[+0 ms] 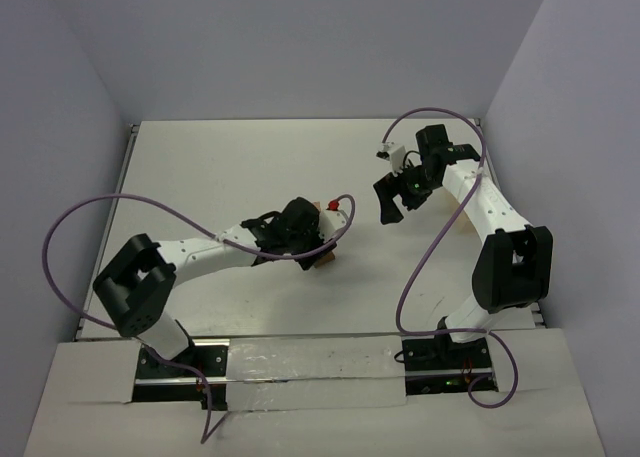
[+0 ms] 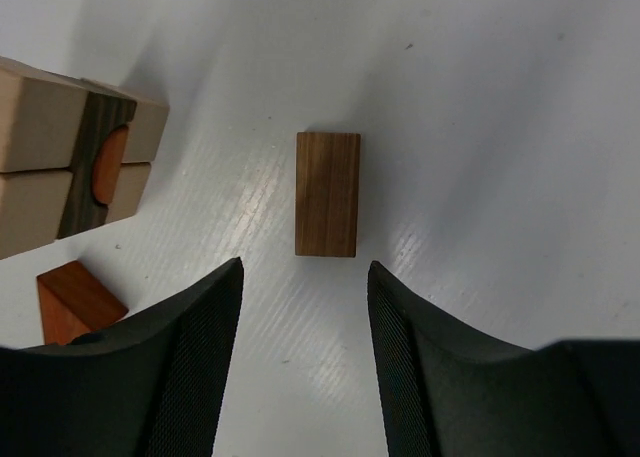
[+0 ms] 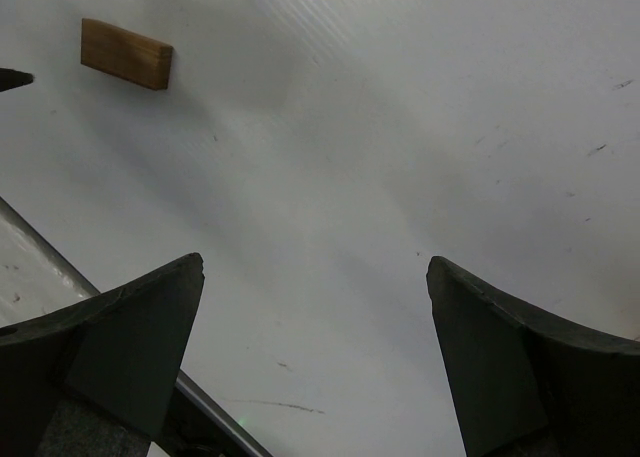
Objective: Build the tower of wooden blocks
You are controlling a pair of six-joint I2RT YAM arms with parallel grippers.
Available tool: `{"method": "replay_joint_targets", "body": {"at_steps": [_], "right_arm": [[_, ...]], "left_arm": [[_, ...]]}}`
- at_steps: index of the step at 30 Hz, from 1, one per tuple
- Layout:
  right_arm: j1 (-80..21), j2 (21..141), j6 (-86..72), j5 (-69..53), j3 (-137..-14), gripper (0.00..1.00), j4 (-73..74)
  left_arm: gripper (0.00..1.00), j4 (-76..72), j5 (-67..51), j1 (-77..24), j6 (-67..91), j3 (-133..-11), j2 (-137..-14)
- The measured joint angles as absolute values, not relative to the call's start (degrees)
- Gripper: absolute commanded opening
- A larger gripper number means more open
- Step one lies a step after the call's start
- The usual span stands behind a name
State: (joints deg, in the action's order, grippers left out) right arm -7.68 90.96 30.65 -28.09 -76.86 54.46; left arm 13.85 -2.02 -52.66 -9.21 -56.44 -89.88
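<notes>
We're over the left gripper (image 2: 304, 267) now, and the whole move comes down to one thing: the dark brown bar (image 2: 327, 193) lies flat on the white table (image 1: 220, 167), just ahead of the fingertips and apart from them. It sits almost on the centre line of the gap, a shade toward the right finger. Its long axis runs straight away from the wrist, in line with the fingers, so we judge that a short push forward and down would let the jaws close across its narrow width. The jaws are released, spread wider than the bar, with nothing between them.

Off to the left in that wrist view we see the started stack (image 2: 70, 157), tan blocks around a dark piece with a reddish half-round set in it. Near it, beside the left finger, lies a reddish-brown wedge (image 2: 75, 299), apart from the bar.

From above, the left arm reaches low across the middle of the table, forearm stretched out and wrist tipped down over the blocks, so it is clearly the nearer arm.

The right gripper (image 3: 315, 267) hangs well apart at the right rear, elbow folded high, jaws wide open and empty. Its camera catches the same brown bar (image 3: 126, 53) far off to its upper left.
</notes>
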Motion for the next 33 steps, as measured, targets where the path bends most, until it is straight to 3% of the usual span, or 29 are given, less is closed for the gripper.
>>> {"method": "replay_joint_targets", "body": {"at_steps": [7,13,33], "right_arm": [[-7.6,91.0,30.7,-27.9,-76.8,1.0,54.4],[-7.6,91.0,30.7,-27.9,-76.8,1.0,54.4],[-7.6,91.0,30.7,-27.9,-76.8,1.0,54.5]], "left_arm": [[0.67,11.7,-1.6,-52.7,-9.7,-57.0,-96.7],[0.68,10.5,-2.0,-52.8,-10.2,-58.9,-99.7],[0.59,10.2,-8.0,-52.7,-11.2,-61.9,-104.1]]}}
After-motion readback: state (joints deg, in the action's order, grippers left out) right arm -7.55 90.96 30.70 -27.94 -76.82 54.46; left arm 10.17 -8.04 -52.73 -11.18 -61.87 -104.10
